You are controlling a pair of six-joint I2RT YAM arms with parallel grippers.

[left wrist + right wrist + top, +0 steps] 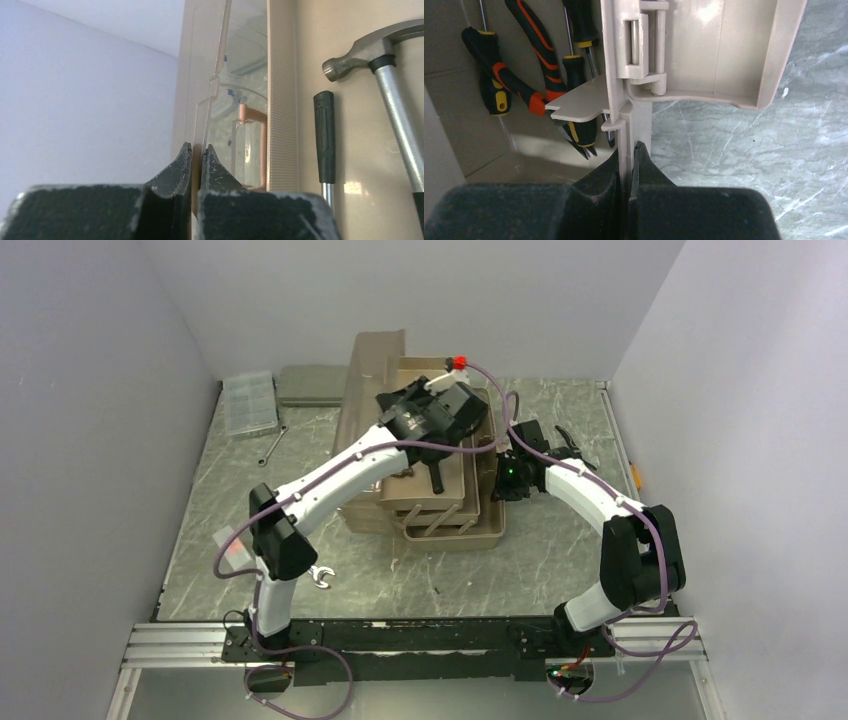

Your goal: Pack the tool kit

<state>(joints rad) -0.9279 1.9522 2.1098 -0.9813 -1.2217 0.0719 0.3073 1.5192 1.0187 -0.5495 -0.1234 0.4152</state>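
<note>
The toolbox stands open in the middle of the marbled tabletop, its fold-out trays stepped toward the arms. The left arm stretches across it and hides much of the trays from above. The left fingers are pressed together on a thin tan strip, seemingly an edge of the smoky lid, though the close view makes that hard to confirm. The pink handle shows just behind it. To the right lie a steel-shafted hammer and a black grip beside it. The right fingers pinch the toolbox's thin side wall just below a hinge bracket. Inside that wall are black-orange pliers and screwdrivers.

Left of the toolbox a wrench lies on the tabletop. Beyond it are a clear organiser box and a flat grey case against the back wall. A second wrench pokes out beside the left arm's elbow.
</note>
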